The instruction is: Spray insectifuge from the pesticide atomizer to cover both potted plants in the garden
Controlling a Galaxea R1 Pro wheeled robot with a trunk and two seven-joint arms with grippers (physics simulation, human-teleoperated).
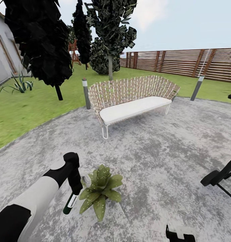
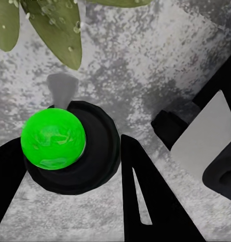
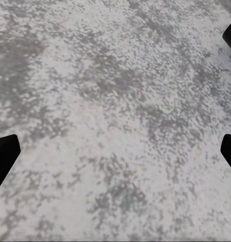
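On the round grey stone patio (image 1: 169,151) of the garden, a potted plant (image 1: 100,191) stands near me, a low rosette of pointed green leaves speckled white. My left gripper (image 1: 74,189) is shut on the pesticide atomizer (image 1: 69,202), a slim dark green bottle with a white label, hanging just left of the plant. In the left wrist view the atomizer (image 2: 55,138) is seen end-on between the black fingers (image 2: 146,196), its pale nozzle (image 2: 62,88) pointing toward the plant's leaves (image 2: 57,30). My right gripper (image 1: 180,237) is low at the frame's bottom edge, open over bare stone (image 3: 115,121).
A wicker bench (image 1: 130,97) with a white cushion stands at the patio's far side, between two grey bollard lamps (image 1: 85,93) (image 1: 197,88). Lawn, dark trees (image 1: 41,40), a spiky plant (image 1: 19,85) by the house wall and a brown slatted fence (image 1: 192,62) lie beyond.
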